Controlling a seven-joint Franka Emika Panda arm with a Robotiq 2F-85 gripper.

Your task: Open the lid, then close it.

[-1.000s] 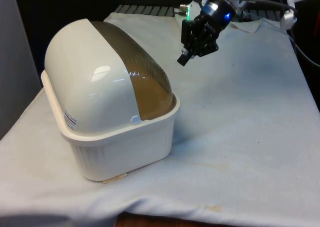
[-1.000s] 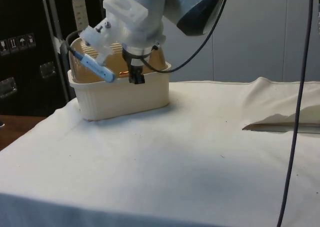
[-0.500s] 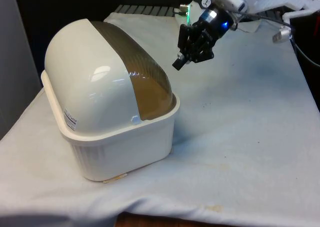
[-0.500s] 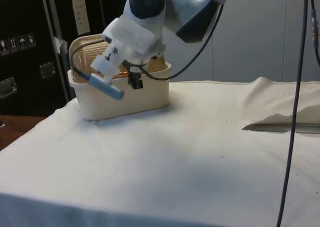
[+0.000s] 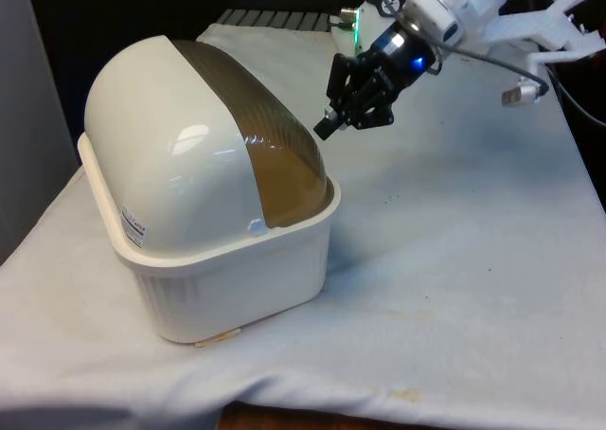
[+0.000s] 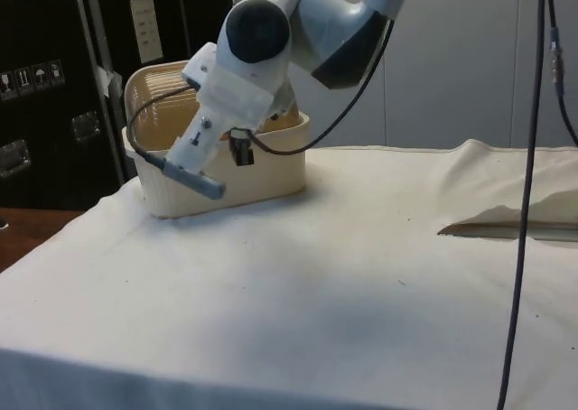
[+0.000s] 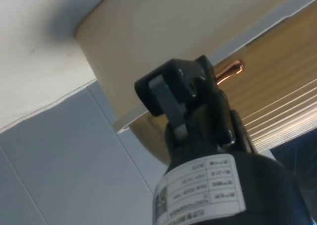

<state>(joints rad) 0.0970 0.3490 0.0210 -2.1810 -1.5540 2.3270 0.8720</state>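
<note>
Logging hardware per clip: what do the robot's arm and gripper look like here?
A glossy white arm with rounded shells and a dark grey joint cap, black cables looping beside it. It ends in a black two-finger gripper with blocky fingers; the wrist view shows a white printed label with a small code on the gripper's black body.

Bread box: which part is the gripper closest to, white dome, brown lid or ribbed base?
The brown lid. The gripper sits beside its far edge, by the small copper handle. The white dome and ribbed base lie further away.
</note>
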